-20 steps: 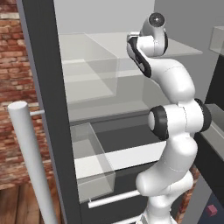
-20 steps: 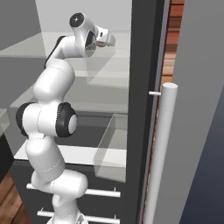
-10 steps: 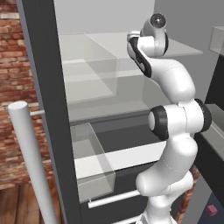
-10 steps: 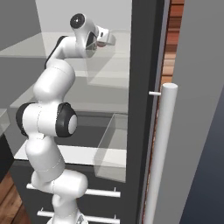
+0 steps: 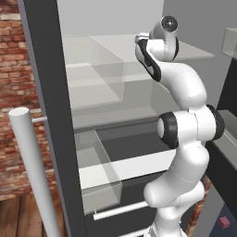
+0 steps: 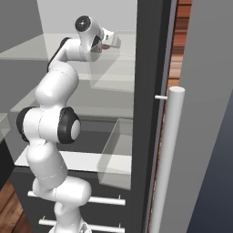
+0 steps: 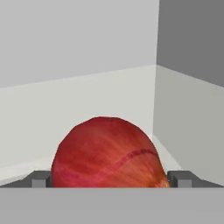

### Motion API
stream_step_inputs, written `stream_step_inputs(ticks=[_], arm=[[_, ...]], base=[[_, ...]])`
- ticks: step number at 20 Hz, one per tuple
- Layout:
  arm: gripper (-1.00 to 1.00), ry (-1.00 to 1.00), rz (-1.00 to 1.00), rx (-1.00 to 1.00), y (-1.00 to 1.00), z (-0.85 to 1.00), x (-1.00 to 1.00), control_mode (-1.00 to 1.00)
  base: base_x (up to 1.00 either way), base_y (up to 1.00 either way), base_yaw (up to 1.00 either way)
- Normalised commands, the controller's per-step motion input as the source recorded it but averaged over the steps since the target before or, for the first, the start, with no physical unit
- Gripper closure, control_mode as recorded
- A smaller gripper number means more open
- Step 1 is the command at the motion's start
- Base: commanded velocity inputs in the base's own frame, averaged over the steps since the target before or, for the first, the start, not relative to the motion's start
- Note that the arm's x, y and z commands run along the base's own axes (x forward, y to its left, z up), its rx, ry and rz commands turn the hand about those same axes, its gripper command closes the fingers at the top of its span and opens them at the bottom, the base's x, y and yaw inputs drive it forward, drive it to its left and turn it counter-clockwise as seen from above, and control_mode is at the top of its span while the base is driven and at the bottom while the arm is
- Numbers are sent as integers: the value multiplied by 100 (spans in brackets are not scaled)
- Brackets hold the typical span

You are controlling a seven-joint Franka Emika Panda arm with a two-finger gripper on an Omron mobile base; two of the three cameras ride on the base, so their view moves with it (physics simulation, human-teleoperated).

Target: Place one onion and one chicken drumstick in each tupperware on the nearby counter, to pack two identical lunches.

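One onion (image 7: pixel 107 153), bright red with a darker curved streak, lies between the two dark fingertips (image 7: pixel 40 179) of the gripper (image 7: pixel 109 180) in the hand view. The fingers stand wide apart, one on each side of the onion; whether they touch its skin cannot be told. The onion rests on a pale shelf floor (image 7: pixel 65 105) near an inside corner where a light rear wall meets a grey side wall (image 7: pixel 192 39).

In the left base view, the white arm (image 5: pixel 185 139) rises from the lower right and reaches up into the open fridge (image 5: pixel 115 92), its hand at the level of the upper glass shelf (image 5: pixel 106 51). A clear bin (image 5: pixel 95 171) sits on a lower shelf. A grey bar handle (image 5: pixel 32 171) stands at the left, with a brick wall (image 5: pixel 14 92) behind it.

In the right base view, the gripper end (image 6: pixel 111 41) points into the upper shelf, and a patch of red shows just beside it.
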Motion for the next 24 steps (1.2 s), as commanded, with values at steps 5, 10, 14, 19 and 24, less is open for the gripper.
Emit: stream_step_inputs(ticks=[5, 10, 14, 19, 24], arm=[[100, 2, 0, -1, 0, -64, 26, -100], [100, -1, 0, 0, 0, -11, 18, -100], [100, -2, 1, 0, 1, -10, -71, -100], [100, -9, 12, 0, 14, -2, -100, -100], [100, -13, 15, -1, 19, 0, -100, -100]], base=[[0, 0, 0], [0, 0, 0], [0, 0, 0], [0, 0, 0], [0, 0, 0]])
